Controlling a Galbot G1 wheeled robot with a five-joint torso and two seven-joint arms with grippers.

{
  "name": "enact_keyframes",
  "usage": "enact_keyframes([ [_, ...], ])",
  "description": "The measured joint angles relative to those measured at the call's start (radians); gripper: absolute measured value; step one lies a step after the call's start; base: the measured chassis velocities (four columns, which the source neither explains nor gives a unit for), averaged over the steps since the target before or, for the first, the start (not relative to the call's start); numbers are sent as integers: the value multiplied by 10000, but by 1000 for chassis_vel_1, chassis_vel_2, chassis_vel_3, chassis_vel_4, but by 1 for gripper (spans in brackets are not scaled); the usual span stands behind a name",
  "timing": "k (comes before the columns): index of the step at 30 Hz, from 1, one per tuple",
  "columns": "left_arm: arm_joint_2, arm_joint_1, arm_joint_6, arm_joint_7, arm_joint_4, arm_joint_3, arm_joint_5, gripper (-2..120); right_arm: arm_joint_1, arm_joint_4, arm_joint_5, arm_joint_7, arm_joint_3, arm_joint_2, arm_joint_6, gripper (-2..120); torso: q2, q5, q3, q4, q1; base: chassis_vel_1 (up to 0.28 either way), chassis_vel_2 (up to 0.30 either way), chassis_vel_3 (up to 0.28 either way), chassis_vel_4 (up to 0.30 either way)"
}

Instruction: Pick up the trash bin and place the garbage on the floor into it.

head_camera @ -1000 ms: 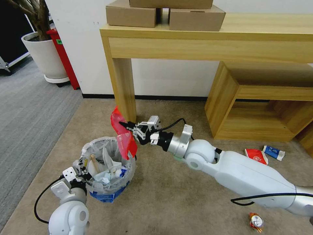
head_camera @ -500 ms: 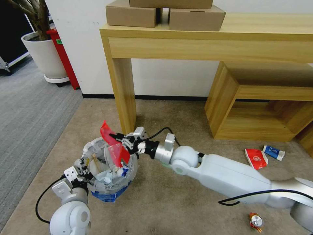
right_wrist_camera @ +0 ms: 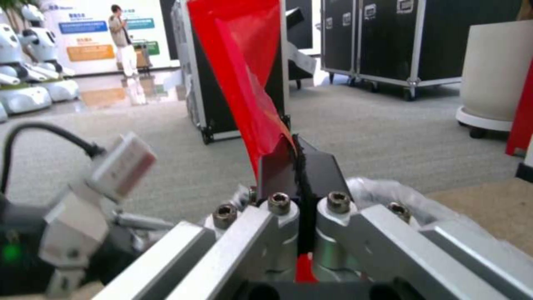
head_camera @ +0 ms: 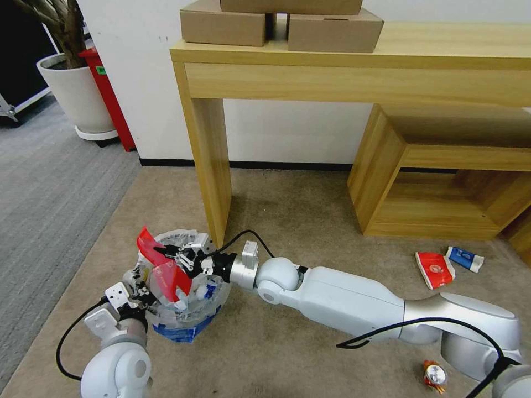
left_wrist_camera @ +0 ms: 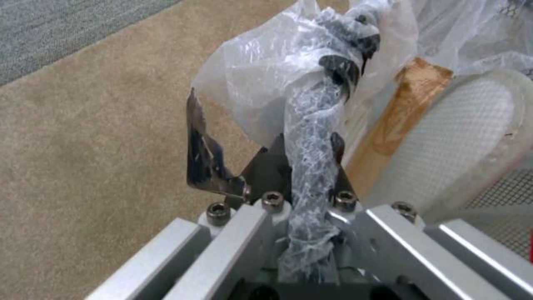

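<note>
Holding one red wrapper (head_camera: 160, 265) over trash bin (head_camera: 213, 301) | right end effector (head_camera: 168, 253) clamped | left end effector (head_camera: 145, 292) gripping bin liner (left_wrist_camera: 266, 79)

A white wall (head_camera: 287, 132) with a dark skirting strip (head_camera: 276, 165) runs across the back. Against it stands a light wooden table (head_camera: 354, 61) bearing cardboard boxes (head_camera: 276, 25), with a low open wooden shelf unit (head_camera: 442, 171) under its right part. The floor (head_camera: 298, 204) is beige short-pile carpet, meeting grey ribbed carpet (head_camera: 50, 188) on the left. There, a white plant pot (head_camera: 77, 97) stands beside a red object (head_camera: 108, 94). Black wheeled cases (right_wrist_camera: 399, 37) stand farther off.
</note>
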Motion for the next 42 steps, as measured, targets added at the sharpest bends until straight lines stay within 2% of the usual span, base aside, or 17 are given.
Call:
enact_keyframes([
  [11,41,26,-6,5,-61,-16,-55,0,-409,-377,-665,-80,-85,-231,204,0,0,2,0,0,0,0,0,0,0],
  [14,35,31,-6,6,-66,-16,-55,0,-503,-461,-773,-90,-126,-293,258,7,0,2,0,-1,0,0,0,0,0],
  [18,8,59,-14,15,-58,-5,-27,0,-577,-486,-827,-93,-58,-351,301,26,0,2,0,0,0,0,0,0,0],
  [19,8,59,-14,15,-58,-5,-27,0,-577,-486,-827,-93,-58,-351,301,26,0,2,0,0,0,0,0,0,0],
  [22,-3,58,-24,19,-17,-4,-4,0,-520,-322,-775,-108,38,-509,303,39,1,2,-1,0,-1,0,0,0,0],
  [23,-3,58,-24,19,-17,-4,-4,0,-520,-322,-775,-108,38,-509,303,39,1,2,-1,0,-1,0,0,0,0],
  [25,-9,52,-26,19,2,-4,14,0,-471,-162,-708,-116,112,-681,298,50,0,3,0,0,-1,0,0,0,0],
  [27,-10,46,-26,19,10,-4,17,0,-456,-95,-689,-117,151,-772,290,52,0,2,0,0,-1,0,0,0,0],
  [28,-10,33,-26,19,28,-5,17,0,-438,-5,-674,-122,198,-919,282,61,0,3,-1,0,-1,0,0,0,0],
  [30,-8,30,-26,19,33,-7,17,0,-437,25,-670,-123,216,-974,279,63,0,3,0,0,0,0,0,0,0],
  [32,14,11,-26,13,61,-38,14,0,-441,188,-648,-124,291,-1215,263,74,0,2,0,0,0,0,0,0,0],
  [37,18,-11,-15,0,113,-60,9,0,-451,350,-638,-124,344,-1445,251,76,0,2,0,-1,0,0,0,0,0],
  [42,-42,-7,-12,-2,146,-5,61,0,-484,467,-557,-84,621,-1568,232,73,0,2,0,1,0,0,0,0,0],
])
